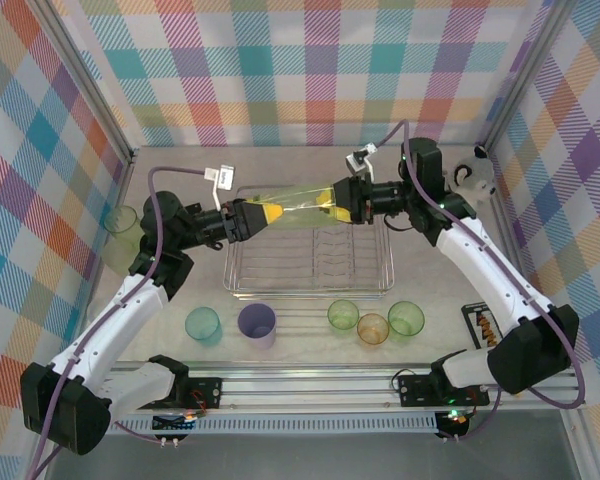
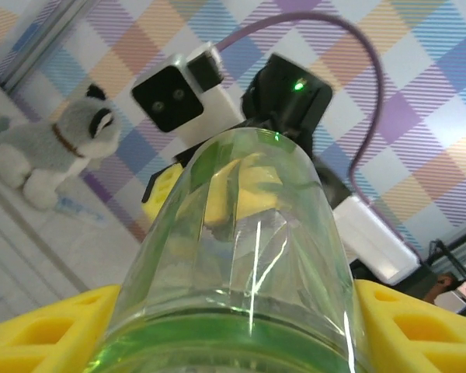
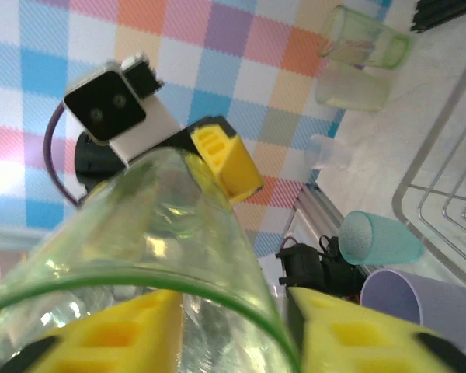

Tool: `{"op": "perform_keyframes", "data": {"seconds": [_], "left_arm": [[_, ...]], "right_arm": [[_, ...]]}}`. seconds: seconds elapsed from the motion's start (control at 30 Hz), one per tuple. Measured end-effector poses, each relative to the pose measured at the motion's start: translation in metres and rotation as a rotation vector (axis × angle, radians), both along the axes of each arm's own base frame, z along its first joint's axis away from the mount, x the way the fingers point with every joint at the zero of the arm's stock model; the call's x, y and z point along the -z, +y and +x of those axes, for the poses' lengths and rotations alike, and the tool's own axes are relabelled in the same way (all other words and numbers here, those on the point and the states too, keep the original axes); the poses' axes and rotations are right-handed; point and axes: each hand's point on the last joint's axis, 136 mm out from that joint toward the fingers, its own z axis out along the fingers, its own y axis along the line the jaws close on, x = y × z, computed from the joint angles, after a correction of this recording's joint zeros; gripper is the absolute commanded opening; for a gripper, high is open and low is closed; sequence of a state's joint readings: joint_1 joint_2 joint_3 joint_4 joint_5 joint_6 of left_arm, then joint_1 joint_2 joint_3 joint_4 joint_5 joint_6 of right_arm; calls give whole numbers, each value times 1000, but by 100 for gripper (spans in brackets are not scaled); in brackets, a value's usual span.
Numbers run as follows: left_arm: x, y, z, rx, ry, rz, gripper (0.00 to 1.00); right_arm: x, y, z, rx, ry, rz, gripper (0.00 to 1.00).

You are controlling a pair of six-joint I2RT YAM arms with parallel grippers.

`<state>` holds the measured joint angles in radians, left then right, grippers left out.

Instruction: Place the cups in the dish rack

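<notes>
Tumbler and grippers: a tall green translucent plastic tumbler (image 1: 302, 205) is lying on its side in the air, bridging the left gripper (image 1: 263, 213) and the right gripper (image 1: 338, 200), with its base toward the left one and its rim toward the right one
Left gripper: its yellow fingers (image 2: 39, 330) are pressing on either side of the tumbler's base, clamping it
Right gripper: its jaws are standing apart, straddling the rim wall; one yellow finger is showing through the plastic from inside and the other is sitting just outside, with a dark gap beside it
Tumbler and rack: the tumbler is hanging above the far part of the rectangular silver wire dish rack (image 1: 310, 293), clear of the wires
Surface: a pale beige tabletop (image 1: 280, 165) is carrying the rack at its middle, and an aluminium rail (image 1: 320, 385) is running along the near edge
Room: pastel checked cloth walls (image 1: 310, 70) are closing in three sides, and a grey and white plush toy (image 1: 477, 172) is sitting in the far right corner
Count: at least eight cups in all, one in the air and the rest standing mouth up on the table
Row in front of the rack: a teal cup (image 1: 202, 324), a lavender cup (image 1: 257, 324), a small green cup (image 1: 343, 314), an orange cup (image 1: 373, 328) touching it, and a second green cup (image 1: 406, 318)
Apart: a third green cup (image 1: 120, 222) and a pale frosted one are standing by the left wall
Others: one rack, two grippers, one plush toy
</notes>
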<state>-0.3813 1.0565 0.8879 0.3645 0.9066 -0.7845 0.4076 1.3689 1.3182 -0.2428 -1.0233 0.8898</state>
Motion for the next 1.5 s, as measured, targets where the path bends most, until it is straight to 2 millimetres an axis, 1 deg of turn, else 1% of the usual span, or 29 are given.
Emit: {"op": "perform_keyframes", "data": {"seconds": [0.03, 0.07, 0.13, 0.2, 0.27, 0.33, 0.37, 0.43, 0.47, 0.57, 0.67, 0.77, 0.93, 1.1, 1.2, 1.37, 1.43, 1.5], "left_arm": [[5, 1, 2, -24, 5, 20, 18], [5, 3, 3, -40, 3, 35, 15], [6, 10, 6, -107, 9, 87, 13], [11, 19, 14, -197, 40, 172, 5], [20, 29, 23, -273, 84, 259, 0], [31, 38, 33, -339, 137, 352, 0], [40, 44, 39, -377, 175, 414, 0], [54, 53, 48, -429, 230, 508, 0], [62, 58, 52, -454, 263, 561, 0], [79, 72, 59, -509, 330, 683, 0], [86, 85, 66, -554, 380, 788, 0], [92, 92, 75, -582, 413, 869, 0], [109, 93, 97, -580, 465, 996, 0], [136, 92, 113, -553, 509, 1114, 0], [150, 91, 122, -539, 516, 1186, 0], [169, 93, 141, -532, 513, 1276, 0], [174, 92, 145, -520, 517, 1299, 0], [178, 89, 154, -516, 516, 1307, 0]], "right_arm": [[3, -1, 3, 20, 1, -23, 67], [10, -3, 6, 54, 7, -64, 70], [23, -12, 15, 131, 8, -151, 74], [36, -26, 25, 216, 8, -231, 77], [51, -44, 29, 289, 27, -298, 78], [67, -65, 31, 369, 43, -352, 78], [77, -80, 30, 427, 57, -387, 79], [91, -103, 26, 515, 75, -434, 82], [98, -118, 24, 576, 78, -460, 84], [103, -146, 12, 707, 56, -499, 86], [96, -164, 2, 795, -5, -515, 87], [87, -179, -3, 872, -64, -532, 87], [81, -195, -12, 935, -129, -575, 87], [79, -202, -18, 952, -157, -598, 87], [81, -203, -22, 943, -161, -613, 87], [89, -204, -30, 918, -146, -651, 87], [92, -205, -32, 910, -138, -665, 87], [95, -205, -35, 902, -127, -678, 87]]}}
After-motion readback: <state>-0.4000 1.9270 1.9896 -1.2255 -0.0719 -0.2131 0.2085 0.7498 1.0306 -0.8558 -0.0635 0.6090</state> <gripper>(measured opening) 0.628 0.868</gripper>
